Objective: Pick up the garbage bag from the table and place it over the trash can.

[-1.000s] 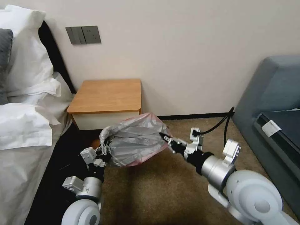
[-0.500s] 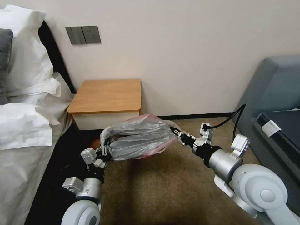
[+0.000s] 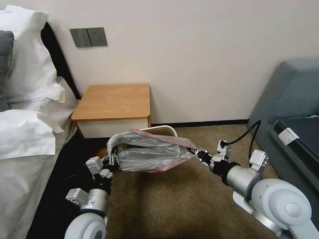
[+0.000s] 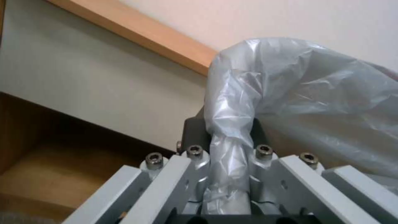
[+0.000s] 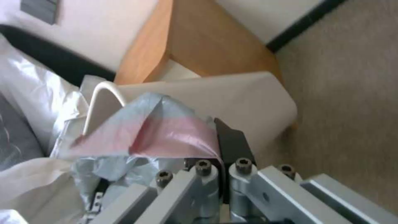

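Between both pincers, crinkly garbage bag (image 3: 151,154)

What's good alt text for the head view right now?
Two robot arms stretch a silvery-grey garbage bag with a pink-red edge between them, the left gripper and the right gripper each shut on one end. The trash can rim shows just behind the bag, in front of the wooden table, on brown carpet.
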Available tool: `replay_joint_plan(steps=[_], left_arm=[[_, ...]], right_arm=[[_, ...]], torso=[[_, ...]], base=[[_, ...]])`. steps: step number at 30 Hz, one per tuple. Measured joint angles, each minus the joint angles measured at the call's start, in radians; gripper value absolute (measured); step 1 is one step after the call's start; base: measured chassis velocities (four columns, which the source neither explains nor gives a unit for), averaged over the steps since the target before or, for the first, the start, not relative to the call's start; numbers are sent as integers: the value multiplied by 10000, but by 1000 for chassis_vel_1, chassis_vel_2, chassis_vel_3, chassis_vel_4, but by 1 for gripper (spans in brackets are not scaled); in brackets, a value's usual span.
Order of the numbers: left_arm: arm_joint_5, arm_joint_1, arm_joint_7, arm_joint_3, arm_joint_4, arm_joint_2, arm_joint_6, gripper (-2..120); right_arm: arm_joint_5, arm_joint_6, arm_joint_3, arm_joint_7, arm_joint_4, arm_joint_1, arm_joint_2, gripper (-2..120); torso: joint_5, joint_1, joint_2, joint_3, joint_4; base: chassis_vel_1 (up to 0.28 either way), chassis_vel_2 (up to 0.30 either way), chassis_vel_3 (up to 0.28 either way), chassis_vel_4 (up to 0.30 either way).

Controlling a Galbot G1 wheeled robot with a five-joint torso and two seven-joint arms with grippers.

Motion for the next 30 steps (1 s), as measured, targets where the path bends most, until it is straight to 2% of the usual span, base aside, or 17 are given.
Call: replay_joint_plan(steps=[9, 12, 15, 23, 30], left_arm=[[-39, -11, 21, -12, -33, 35, -11, 7], [-46, -14, 57, 0, -41, 31, -23, 7], [-46, 23, 152, 6, -62, 33, -38, 7], [-52, 41, 328, 23, -22, 65, -87, 7], [-6, 79, 488, 80, 55, 57, -92, 7]], right_arm=[[-2228, 420, -455, -1827, -204, -697, 186, 0], [-3485, 988, -599, -3296, -981, -631, 268, 0], [-3982, 1359, -733, -3925, -1339, -428, 293, 0], [-4917, 1927, -989, -5069, -1908, 12, 166, 0], [-5107, 2061, -1055, -5186, -1932, 224, 200, 0]], torso=[[-1, 0, 0, 0, -2], [1, -1, 0, 0, -2], [1, 0, 0, 0, -2], [1, -1, 0, 0, -2], [0, 0, 0, 0, -2]], base=[[0, 0, 0, 0], [0, 0, 0, 0], [0, 0, 0, 0], [0, 0, 0, 0], [0, 0, 0, 0]])
